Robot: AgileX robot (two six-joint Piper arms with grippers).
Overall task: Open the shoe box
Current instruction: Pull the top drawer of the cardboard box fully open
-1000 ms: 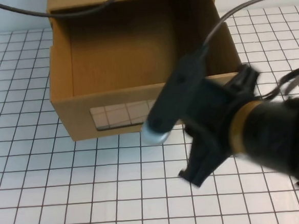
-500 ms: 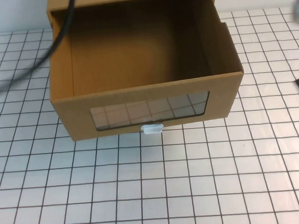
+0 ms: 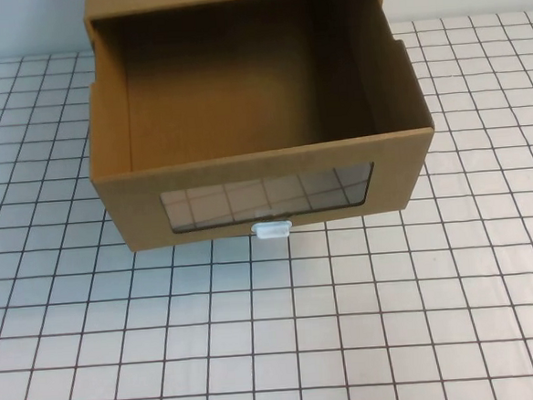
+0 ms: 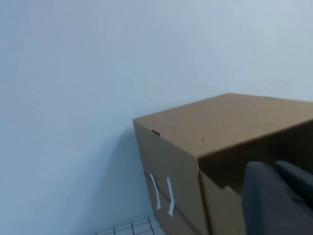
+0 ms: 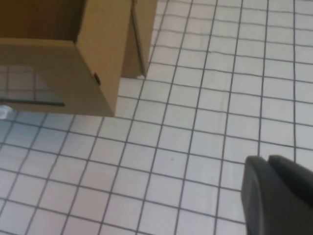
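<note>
The shoe box (image 3: 265,177) stands far on the gridded table (image 3: 277,346), its drawer (image 3: 382,91) slid out. The right gripper (image 5: 270,169) hangs beside it, fingers together and empty; the left gripper (image 4: 275,171) is near the sleeve (image 4: 220,117), state not possible to tell. An arm brushing the drawer could push it shut

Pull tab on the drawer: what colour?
White pull tab, best in the high view. Left gripper is near the box; right gripper, shut, over the gridded table.

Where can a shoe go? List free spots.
Free: table in front of the shoe box, strips either side, and inside its drawer. No crowding. Left gripper near the box's top; right gripper, shut, over table right of it.
</note>
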